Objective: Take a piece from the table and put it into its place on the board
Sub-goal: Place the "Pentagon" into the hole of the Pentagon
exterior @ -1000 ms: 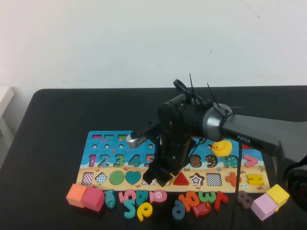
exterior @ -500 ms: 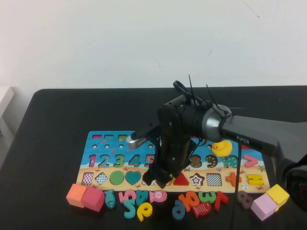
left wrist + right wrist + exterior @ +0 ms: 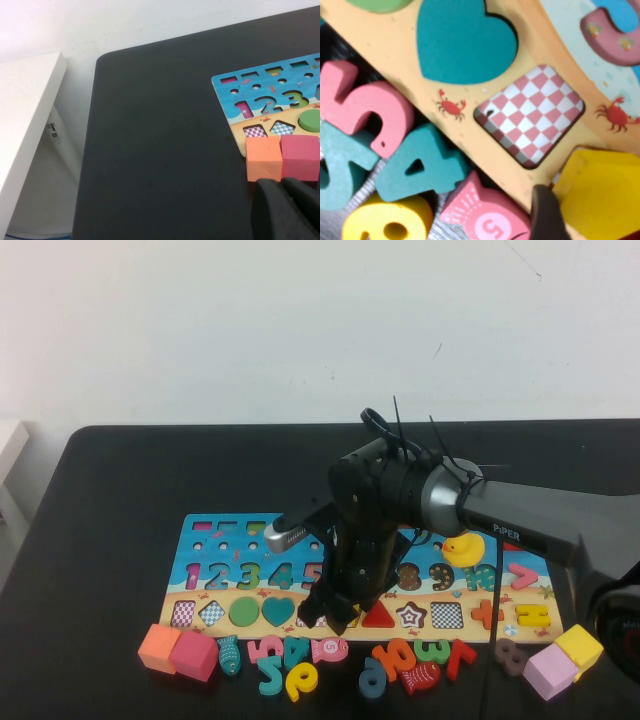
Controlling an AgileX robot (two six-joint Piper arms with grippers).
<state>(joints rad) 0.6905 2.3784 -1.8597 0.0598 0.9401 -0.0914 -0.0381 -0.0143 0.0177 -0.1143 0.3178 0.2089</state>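
The puzzle board (image 3: 230,540) lies flat on the black table. My right gripper (image 3: 336,616) hangs low over its front row, between the teal heart (image 3: 278,610) and the red triangle (image 3: 377,615). It is shut on a yellow piece (image 3: 600,192), which sits at the board's front edge beside an empty red-checkered slot (image 3: 530,122). One dark finger (image 3: 547,215) presses the piece's side. Loose numbers and a pink fish (image 3: 328,648) lie in front of the board. My left gripper (image 3: 287,200) is parked off the board's left corner, shut and empty.
Orange block (image 3: 158,645) and pink block (image 3: 195,655) stand at the board's front left corner. A yellow duck (image 3: 462,548) sits on the board's right part. Yellow block (image 3: 580,645) and pink block (image 3: 550,672) stand at the front right. A white shelf (image 3: 25,110) stands left of the table.
My right gripper has shifted only very slightly over the board's front row, still holding the yellow piece. Nothing else moved.
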